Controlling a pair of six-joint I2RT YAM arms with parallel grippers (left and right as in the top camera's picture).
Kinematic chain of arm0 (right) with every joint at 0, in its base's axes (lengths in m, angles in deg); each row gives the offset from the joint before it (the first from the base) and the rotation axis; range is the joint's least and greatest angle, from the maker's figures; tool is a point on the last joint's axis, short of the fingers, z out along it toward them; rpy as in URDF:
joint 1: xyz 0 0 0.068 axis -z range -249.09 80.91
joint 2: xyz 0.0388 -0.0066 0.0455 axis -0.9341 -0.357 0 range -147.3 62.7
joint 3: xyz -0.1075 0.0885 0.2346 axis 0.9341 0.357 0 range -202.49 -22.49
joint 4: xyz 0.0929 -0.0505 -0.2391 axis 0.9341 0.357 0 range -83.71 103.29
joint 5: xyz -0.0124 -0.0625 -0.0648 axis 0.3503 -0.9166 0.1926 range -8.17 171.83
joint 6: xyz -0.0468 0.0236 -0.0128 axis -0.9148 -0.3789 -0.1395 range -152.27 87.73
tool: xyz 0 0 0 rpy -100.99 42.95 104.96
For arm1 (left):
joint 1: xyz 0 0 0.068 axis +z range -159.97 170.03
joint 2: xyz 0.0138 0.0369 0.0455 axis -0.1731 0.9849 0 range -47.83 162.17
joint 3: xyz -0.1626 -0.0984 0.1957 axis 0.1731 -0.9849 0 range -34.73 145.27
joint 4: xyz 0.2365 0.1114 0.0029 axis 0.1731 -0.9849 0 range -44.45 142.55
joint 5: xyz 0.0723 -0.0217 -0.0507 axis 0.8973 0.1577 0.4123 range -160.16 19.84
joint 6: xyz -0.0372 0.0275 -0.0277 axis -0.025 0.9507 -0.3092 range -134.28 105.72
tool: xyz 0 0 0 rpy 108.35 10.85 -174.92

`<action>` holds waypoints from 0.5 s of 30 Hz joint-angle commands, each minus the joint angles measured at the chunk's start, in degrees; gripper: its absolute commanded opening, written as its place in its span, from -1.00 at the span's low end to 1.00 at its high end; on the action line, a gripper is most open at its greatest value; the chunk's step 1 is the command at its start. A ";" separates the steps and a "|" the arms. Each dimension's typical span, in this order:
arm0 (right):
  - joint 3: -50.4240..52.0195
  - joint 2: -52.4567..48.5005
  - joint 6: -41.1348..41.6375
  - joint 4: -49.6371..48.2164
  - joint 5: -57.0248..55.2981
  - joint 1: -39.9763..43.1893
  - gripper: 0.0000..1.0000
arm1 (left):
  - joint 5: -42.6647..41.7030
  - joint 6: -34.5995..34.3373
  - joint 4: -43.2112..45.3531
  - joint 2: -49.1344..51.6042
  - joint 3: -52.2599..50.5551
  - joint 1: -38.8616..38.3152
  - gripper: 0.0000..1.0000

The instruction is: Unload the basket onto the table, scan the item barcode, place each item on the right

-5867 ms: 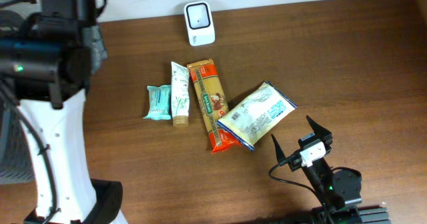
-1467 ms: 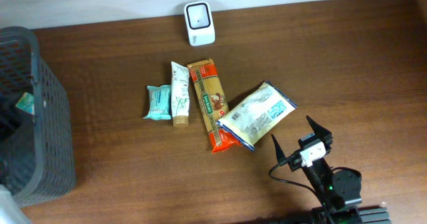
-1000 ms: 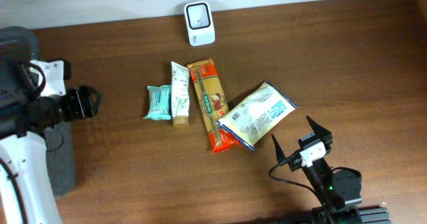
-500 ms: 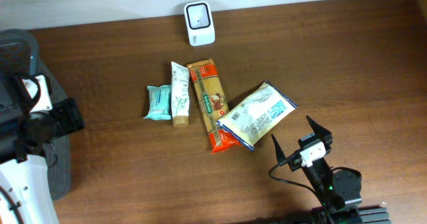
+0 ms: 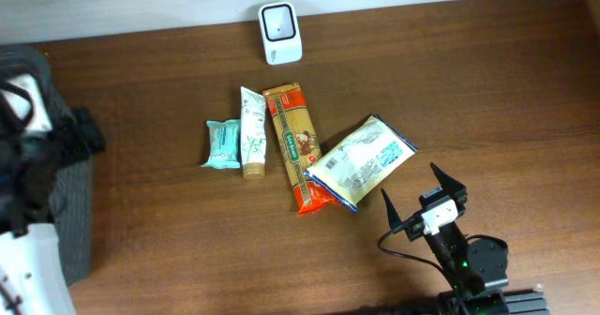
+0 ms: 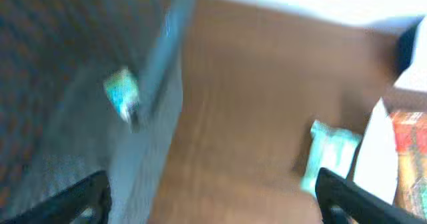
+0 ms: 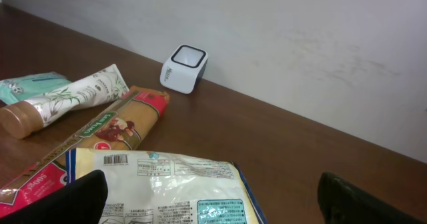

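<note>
Four packs we count on our brown wooden table, well right of the dark mesh basket?
— Yes — pale flat pouch overlapping the long orange spaghetti packet, white tube, teal pack beside; small white scanner behind. Our left gripper and right gripper both gape, empty.

A dark mesh basket stands at the left edge of a brown wooden table, beneath a white wall.
</note>
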 commanded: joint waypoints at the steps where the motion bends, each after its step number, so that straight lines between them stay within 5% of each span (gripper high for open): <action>1: 0.46 0.33 0.85 0.13 -0.50 0.15 0.97 | 5.81 -0.35 3.04 -1.01 8.63 1.70 0.99; 3: 0.46 0.33 0.85 0.13 -0.50 0.15 0.97 | 11.76 -2.86 7.52 -0.74 9.22 5.84 0.99; 9: 0.46 0.33 0.85 0.13 -0.50 0.15 0.97 | 12.26 -6.12 12.37 9.97 9.20 14.75 1.00; 15: 0.46 0.33 0.85 0.13 -0.50 0.15 0.97 | 3.04 -7.96 12.48 25.35 9.22 16.37 0.96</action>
